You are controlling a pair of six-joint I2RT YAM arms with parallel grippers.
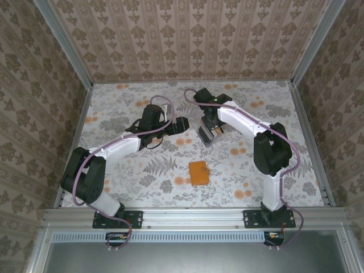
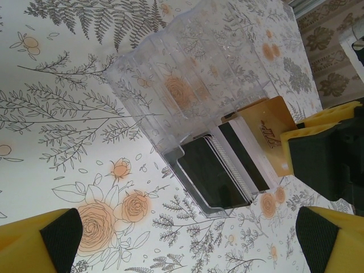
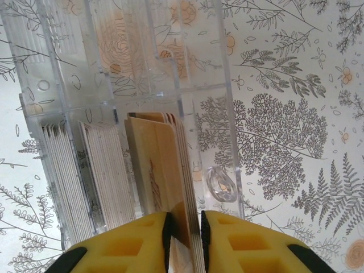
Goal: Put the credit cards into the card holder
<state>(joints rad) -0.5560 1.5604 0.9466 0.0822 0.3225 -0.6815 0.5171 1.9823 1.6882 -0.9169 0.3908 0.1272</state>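
Floral-patterned table (image 1: 250, 165), orange card holder (image 1: 198, 173), clear box (image 2: 187, 74)

**Left fingers (image 2: 34, 245) spread wide, right fingers (image 3: 136, 244) closing around thin yellowish plastic cards (image 3: 149, 170).**

My left arm (image 1: 122, 145) rises from its base at the near edge, folds at the elbow and reaches toward the middle, its yellow, black-padded fingers held far apart with nothing between them. My right arm (image 1: 245, 122) arches over from the other side, wrist tipped downward, and its two yellow fingers close in on the cards from both sides, nearly meeting.
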